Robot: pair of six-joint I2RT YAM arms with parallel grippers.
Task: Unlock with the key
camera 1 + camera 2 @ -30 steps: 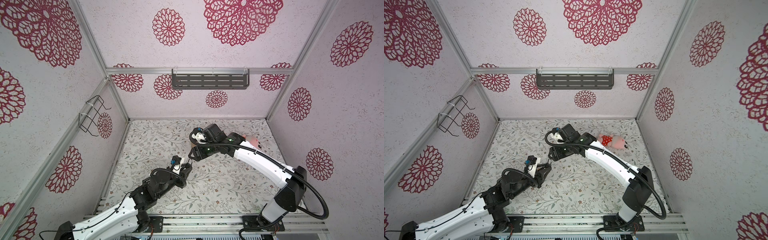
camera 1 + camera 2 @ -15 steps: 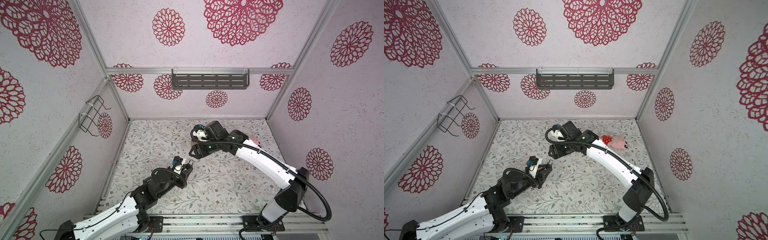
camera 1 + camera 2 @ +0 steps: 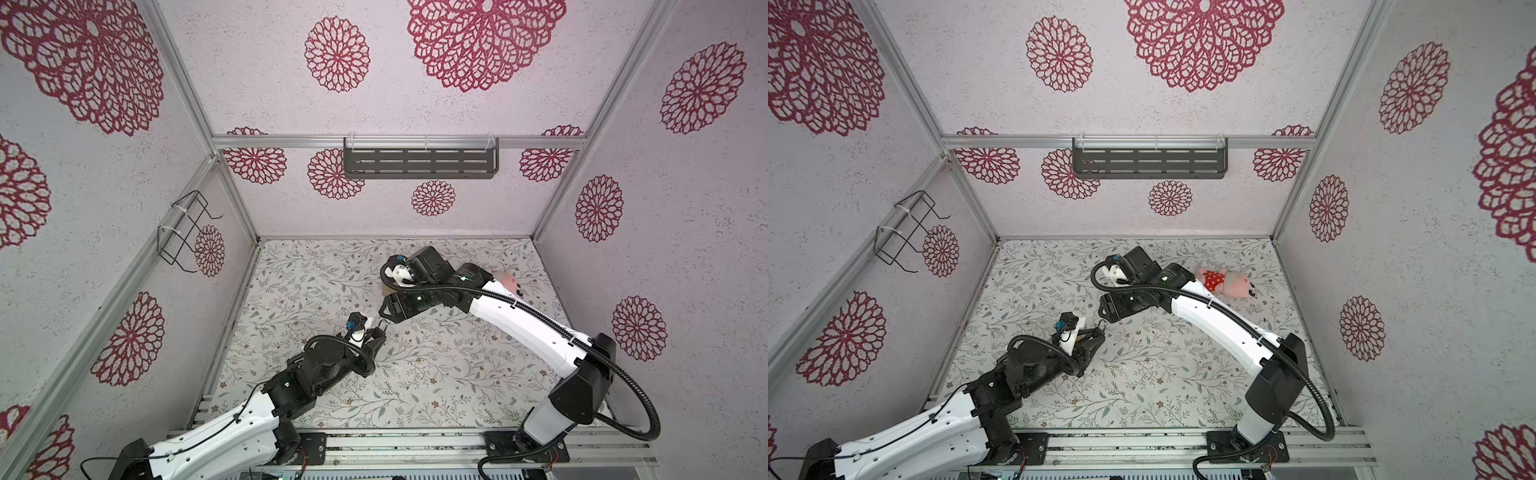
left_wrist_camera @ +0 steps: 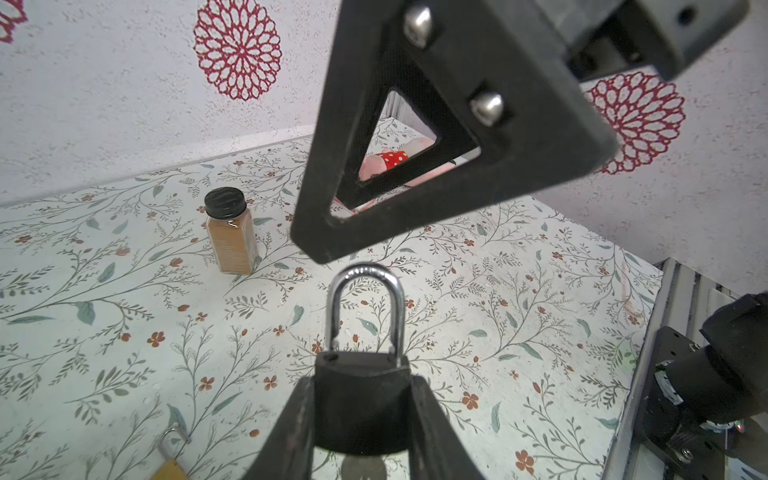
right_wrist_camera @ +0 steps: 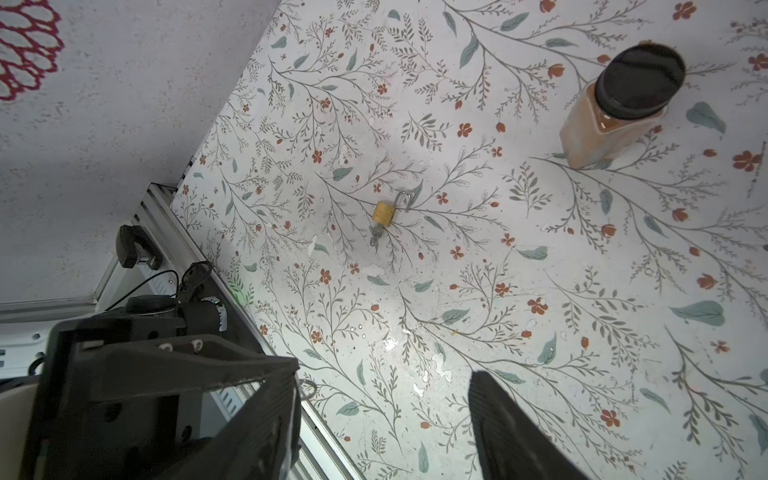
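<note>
1. Pinching the black padlock (image 4: 360,407) by its body, the left jaws hold it off the desk (image 5: 540,291), its shackle (image 4: 365,307) pointing at the right jaws, which stand spread and empty just beyond.
2. Likely late: the shackle looks seated, but a key's round head shows at the black padlock's base. Opening the shackle remains.
3. Versus a second ago, little differs: the right arm (image 3: 519,320) has shifted slightly; the left grip is unchanged.

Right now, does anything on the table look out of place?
Only the small brass padlock: it lies flat on the floral table, its shackle apparently swung open, a small metal key at its base. The left fingers grip a black padlock instead. Nothing spilled.
</note>
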